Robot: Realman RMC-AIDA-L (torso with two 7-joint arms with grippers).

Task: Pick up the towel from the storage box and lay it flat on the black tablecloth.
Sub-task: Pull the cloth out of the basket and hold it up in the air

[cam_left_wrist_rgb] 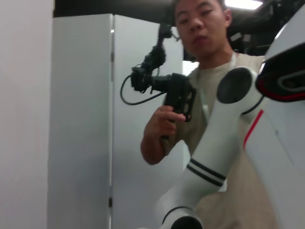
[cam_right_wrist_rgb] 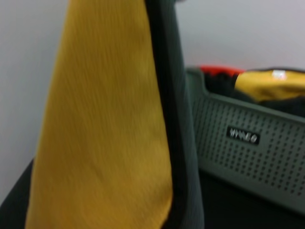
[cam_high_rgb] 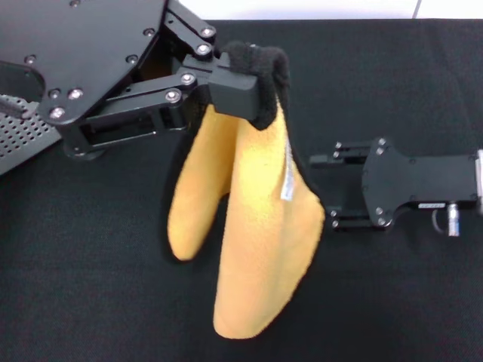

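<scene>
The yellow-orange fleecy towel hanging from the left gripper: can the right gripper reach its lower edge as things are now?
Probably yes. The towel hangs freely from the left gripper above the black tablecloth. The right gripper sits open right beside its edge, and nothing stands between them.

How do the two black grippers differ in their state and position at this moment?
The left gripper is shut on the yellow-orange fleecy towel, which hangs from it above the black tablecloth. The right gripper is open, empty and beside the towel. Both are over the tablecloth.
</scene>
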